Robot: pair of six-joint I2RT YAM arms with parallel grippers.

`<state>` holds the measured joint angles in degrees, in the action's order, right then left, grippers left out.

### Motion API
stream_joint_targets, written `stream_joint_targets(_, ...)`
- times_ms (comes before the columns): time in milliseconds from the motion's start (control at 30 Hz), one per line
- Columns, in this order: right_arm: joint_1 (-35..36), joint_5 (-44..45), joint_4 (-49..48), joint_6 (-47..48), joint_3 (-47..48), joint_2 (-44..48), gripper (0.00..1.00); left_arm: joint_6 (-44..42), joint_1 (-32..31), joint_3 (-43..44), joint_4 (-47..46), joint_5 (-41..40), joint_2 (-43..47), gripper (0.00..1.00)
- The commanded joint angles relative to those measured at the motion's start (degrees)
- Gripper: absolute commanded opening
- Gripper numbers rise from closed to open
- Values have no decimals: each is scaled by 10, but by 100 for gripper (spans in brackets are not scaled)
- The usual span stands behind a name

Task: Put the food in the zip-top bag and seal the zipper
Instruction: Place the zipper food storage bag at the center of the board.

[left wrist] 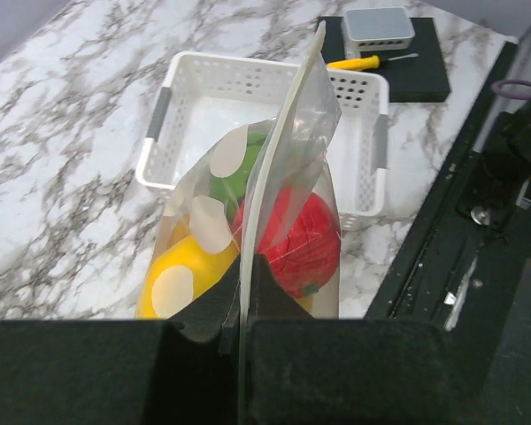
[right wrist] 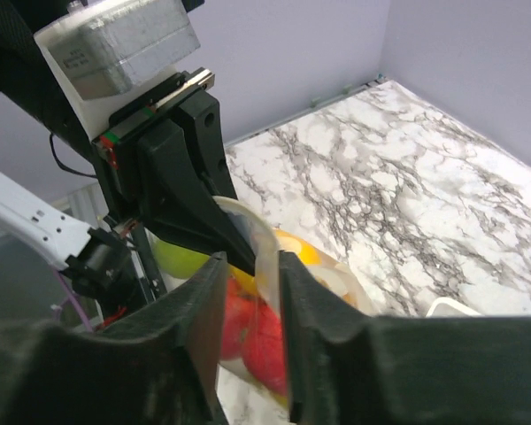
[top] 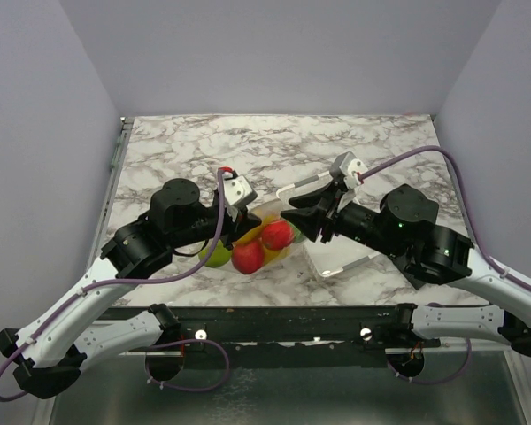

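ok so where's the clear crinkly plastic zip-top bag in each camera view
Top external: the clear crinkly plastic zip-top bag is at picture centre, between the two arms.
Left wrist: centre, standing up from the left gripper, with the white slotted plastic basket behind it.
Right wrist: lower centre, its rim between the right gripper's fingers.
Shared landmark: the red toy fruit inside it.

Counter (top: 248,146): white marble with grey veining, dark rail along near edge. I see white slotted basket (left wrist: 203,73) flat on it, grey handles at both short ends. Black pad (left wrist: 429,75) lies beyond basket, beside rail. Zip-top bag (left wrist: 296,124) with food (left wrist: 292,243) just beside basket; can't tell whether bag's bottom rests on counter.
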<state>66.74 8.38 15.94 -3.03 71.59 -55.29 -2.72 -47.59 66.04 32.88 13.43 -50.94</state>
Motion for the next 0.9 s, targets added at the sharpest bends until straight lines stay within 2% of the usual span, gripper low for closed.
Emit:
stream_joint_targets(0, -1, 74, -7, -2, -14, 28, 43, -15, 0, 10, -11, -119, 0, 0)
stream_joint_targets(233, -1, 103, 4, -2, -31, 45, 44, -41, 0, 17, -18, -274, -20, 0)
stream_joint_targets(533, -1, 112, 8, -7, -52, 45, 44, -86, 0, 17, -81, -444, -79, 0)
stream_joint_targets(733, -1, 106, 8, -10, -63, 52, 43, -156, 0, -9, -167, -554, -130, 0)
stream_joint_targets(867, -1, 104, 21, -15, -61, 57, 43, -185, 10, -23, -226, -585, -173, 0)
